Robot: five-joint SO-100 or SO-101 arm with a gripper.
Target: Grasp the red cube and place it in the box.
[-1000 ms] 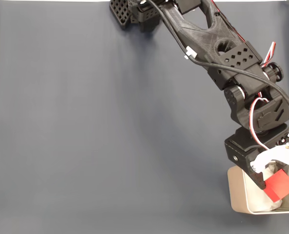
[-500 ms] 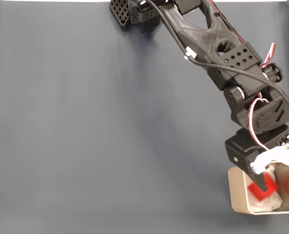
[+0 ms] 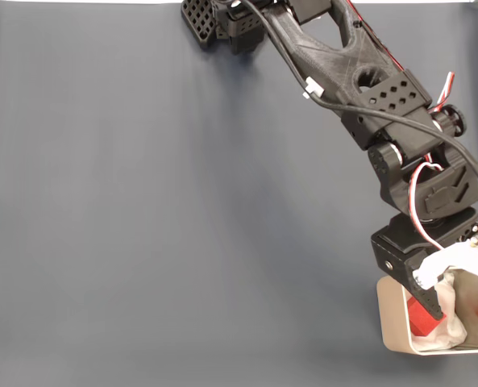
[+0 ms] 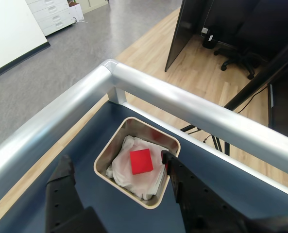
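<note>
The gripper (image 4: pixel 117 167) is released above the box (image 4: pixel 110 144); the red cube (image 4: pixel 141 161) lies inside on crumpled paper (image 4: pixel 127 170). Retreating low could clip the rim.

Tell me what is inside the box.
In the wrist view the box holds crumpled white paper with the red cube lying on it. The paper hides the box's floor.

Black 3D-printed arm (image 3: pixel 359 89) with perforated plates, a black cable and red-white wires looping along it; a white part sits beside the black tool (image 3: pixel 444 302).
</note>
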